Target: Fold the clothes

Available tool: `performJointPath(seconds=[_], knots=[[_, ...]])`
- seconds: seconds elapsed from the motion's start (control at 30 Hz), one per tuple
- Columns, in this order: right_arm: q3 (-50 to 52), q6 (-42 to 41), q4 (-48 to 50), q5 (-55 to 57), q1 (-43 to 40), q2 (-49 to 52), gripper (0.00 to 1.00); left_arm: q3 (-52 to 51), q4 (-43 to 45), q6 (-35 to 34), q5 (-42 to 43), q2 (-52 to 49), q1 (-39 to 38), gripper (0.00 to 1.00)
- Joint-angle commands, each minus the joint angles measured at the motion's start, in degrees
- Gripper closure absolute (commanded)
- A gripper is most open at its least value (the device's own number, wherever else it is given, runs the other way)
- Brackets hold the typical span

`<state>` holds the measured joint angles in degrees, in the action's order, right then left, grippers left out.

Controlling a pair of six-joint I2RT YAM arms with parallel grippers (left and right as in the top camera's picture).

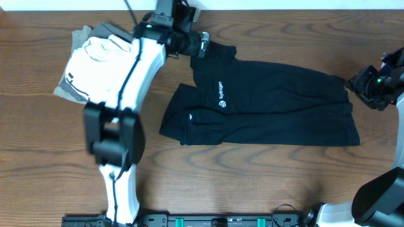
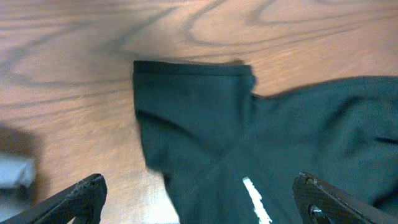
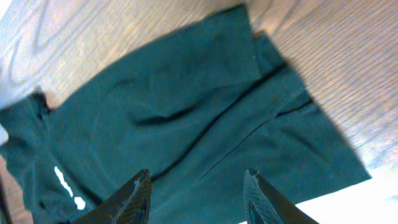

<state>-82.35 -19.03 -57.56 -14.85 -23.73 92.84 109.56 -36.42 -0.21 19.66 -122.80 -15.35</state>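
Observation:
The black collared shirt [image 1: 265, 104] lies flat across the middle of the table, folded lengthwise, with a white chest logo [image 1: 222, 94] and a small white sleeve mark. My left gripper [image 1: 201, 44] hovers over the shirt's far left corner. In the left wrist view it [image 2: 199, 190] is open above a sleeve [image 2: 193, 106] and a white mark. My right gripper [image 1: 356, 82] is at the shirt's right end. In the right wrist view it [image 3: 199, 180] is open above the shirt's hem end [image 3: 205, 118], holding nothing.
A folded white garment [image 1: 101, 60] lies on folded grey garments [image 1: 79, 38] at the back left. The wood table [image 1: 265, 183] shows bare in front of the shirt. The left arm [image 1: 123, 113] stretches from the front edge to the back.

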Motion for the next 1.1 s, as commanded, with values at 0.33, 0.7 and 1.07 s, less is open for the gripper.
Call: performJointPath(seconds=[0.33,0.7,1.07], knots=[[-0.9,1.3,-6.0,-0.4,4.3,-0.7,0.58,5.3,20.3,-0.5,-2.0,-19.4,0.9,0.20],[-0.6,0.3,-5.8,0.1,7.2,-0.7,0.61,5.3,24.2,-0.5,-4.2,-22.6,0.9,0.41],[-0.6,0.3,-5.3,4.2,7.3,-0.7,0.61,5.3,24.5,0.6,2.0,-22.6,0.8,0.94]])
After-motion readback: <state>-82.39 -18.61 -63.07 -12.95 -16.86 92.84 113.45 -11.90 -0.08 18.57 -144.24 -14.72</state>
